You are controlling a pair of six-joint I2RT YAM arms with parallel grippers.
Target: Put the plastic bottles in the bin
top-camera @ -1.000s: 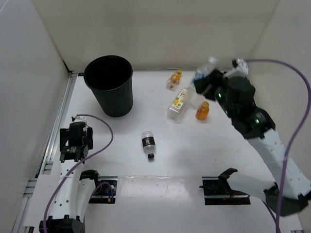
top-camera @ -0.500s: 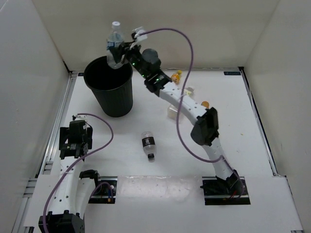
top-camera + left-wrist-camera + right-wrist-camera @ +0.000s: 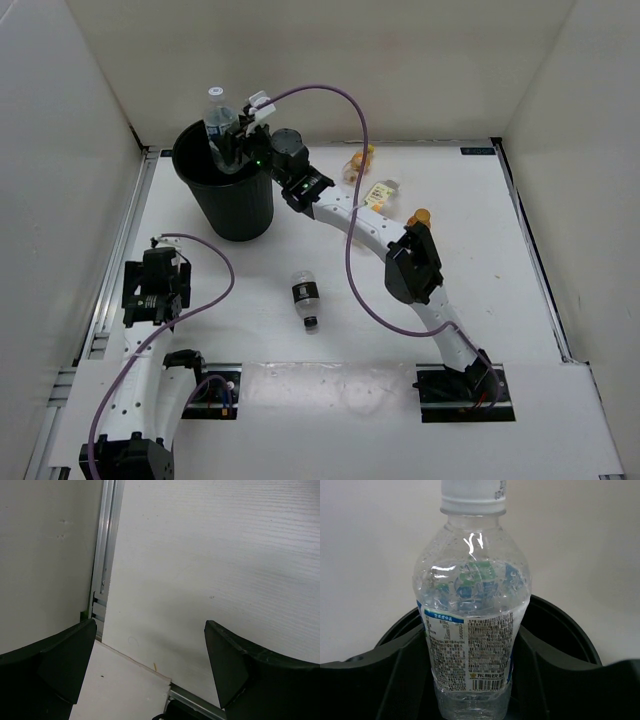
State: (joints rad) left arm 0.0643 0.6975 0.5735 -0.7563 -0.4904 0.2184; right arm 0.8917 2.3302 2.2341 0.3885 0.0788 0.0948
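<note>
Right fingers [image 3: 400, 680] clasp the clear water bottle [image 3: 470, 645] by its labelled lower body, upright between them above the bin [image 3: 240, 205]; light, thin-walled, slick, it likely dents if squeezed. Left fingers [image 3: 55, 665] gape wide, empty

One bottle [image 3: 217, 115] upright above the bin [image 3: 240, 205] mouth
</note>
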